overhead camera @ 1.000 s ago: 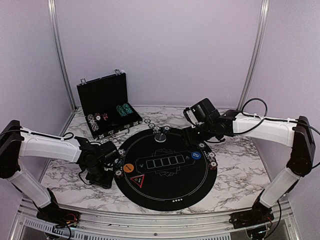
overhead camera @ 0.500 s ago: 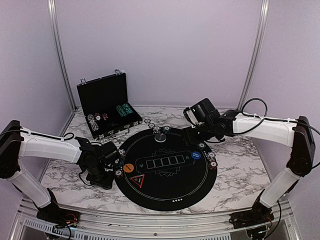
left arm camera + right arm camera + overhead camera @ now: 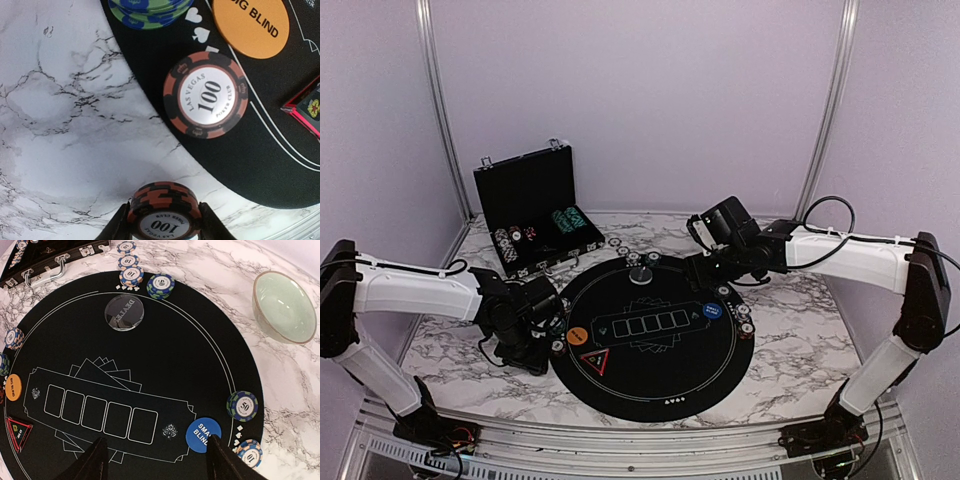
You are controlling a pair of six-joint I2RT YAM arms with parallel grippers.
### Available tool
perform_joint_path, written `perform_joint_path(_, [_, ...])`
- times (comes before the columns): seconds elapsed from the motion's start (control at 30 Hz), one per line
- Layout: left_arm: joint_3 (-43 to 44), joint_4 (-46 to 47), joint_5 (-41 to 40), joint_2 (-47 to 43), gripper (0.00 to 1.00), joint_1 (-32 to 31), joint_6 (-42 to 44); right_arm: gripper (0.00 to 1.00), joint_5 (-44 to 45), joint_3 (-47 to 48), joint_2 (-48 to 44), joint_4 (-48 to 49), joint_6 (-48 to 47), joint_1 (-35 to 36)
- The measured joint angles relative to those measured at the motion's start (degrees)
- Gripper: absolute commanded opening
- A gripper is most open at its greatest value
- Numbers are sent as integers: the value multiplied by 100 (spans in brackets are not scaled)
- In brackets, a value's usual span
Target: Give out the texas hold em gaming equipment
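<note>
In the left wrist view my left gripper [image 3: 162,221] is shut on a small stack of orange-and-black 100 chips [image 3: 164,202], held over the marble just off the black mat's [image 3: 655,385] left rim. On the mat nearby lie a single 100 chip [image 3: 205,95], the orange Big Blind disc [image 3: 250,22], a blue-green chip stack [image 3: 147,10] and a red-edged triangle marker [image 3: 305,107]. My right gripper [image 3: 157,460] hangs open above the mat's back right part, with nothing between its fingers. Below it are the blue Small Blind disc [image 3: 202,435] and the clear dealer disc [image 3: 124,312].
An open black case [image 3: 535,215] with chips stands at the back left. A pale green bowl [image 3: 284,307] sits on the marble beyond the mat's right rim. Small chip stacks [image 3: 242,405] [image 3: 160,285] ring the mat's edge.
My left gripper has closed the last bit on the chip stack and shifted slightly right. The right arm has not moved.
</note>
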Motion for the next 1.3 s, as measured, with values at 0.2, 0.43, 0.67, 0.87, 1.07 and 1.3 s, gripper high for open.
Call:
perform_joint_path(0.2, [293,-162,35,0,39,-4,46,65,0,0,0,0,2,0])
perform_joint_path(0.43, [872,-350,79,186,39,-20,249,65,2,-107,-2,9,31,0])
perform_joint_path(0.67, [1456,-557,114,601,40,-24,487,65,37,-260,-66,4,79,0])
perform_joint_path(0.87, [1976,-640,153,984,40,-24,671,65,52,-308,-168,7,109,0])
perform_joint_path(1.07, [2599,-776,149,1416,40,-24,874,65,52,-407,-264,17,146,0])
perform_joint_path(1.3, [3467,-894,153,2076,40,76,1172,65,52,-575,-404,46,192,0])
